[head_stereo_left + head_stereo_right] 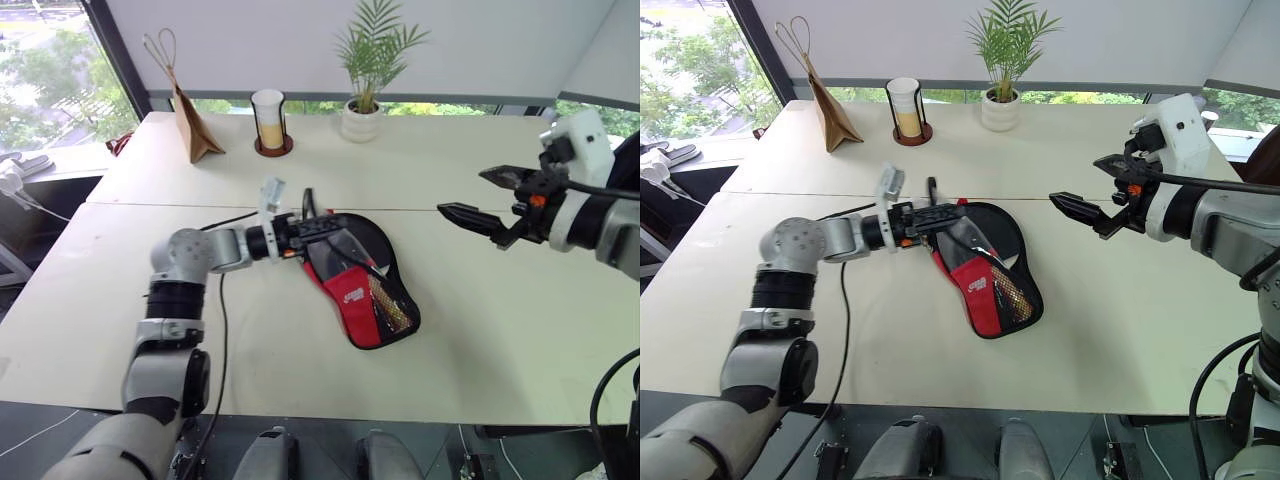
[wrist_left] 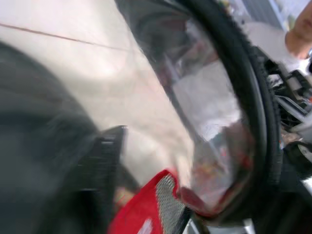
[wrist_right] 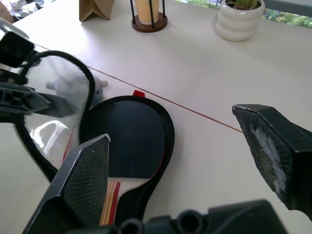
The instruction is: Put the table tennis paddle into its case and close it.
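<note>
Closing the case (image 1: pixel 985 270) requires folding its raised clear lid (image 3: pixel 53 105) over the table tennis paddle (image 3: pixel 127 139) already lying inside, using the released left end effector (image 1: pixel 940 215) at the lid rim, while the released right end effector (image 1: pixel 1090 190) waits beside the case.

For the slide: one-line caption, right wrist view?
Open right gripper above black-faced table tennis paddle lying in unzipped black case.

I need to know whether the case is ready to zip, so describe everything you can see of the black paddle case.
The paddle-shaped black fabric zip case lies on the pale table, open. Its lid, with a clear window, red panel and mesh pocket, is lifted at the left gripper. The black-faced table tennis paddle lies flat in its lower half, striped handle in the neck.
</note>
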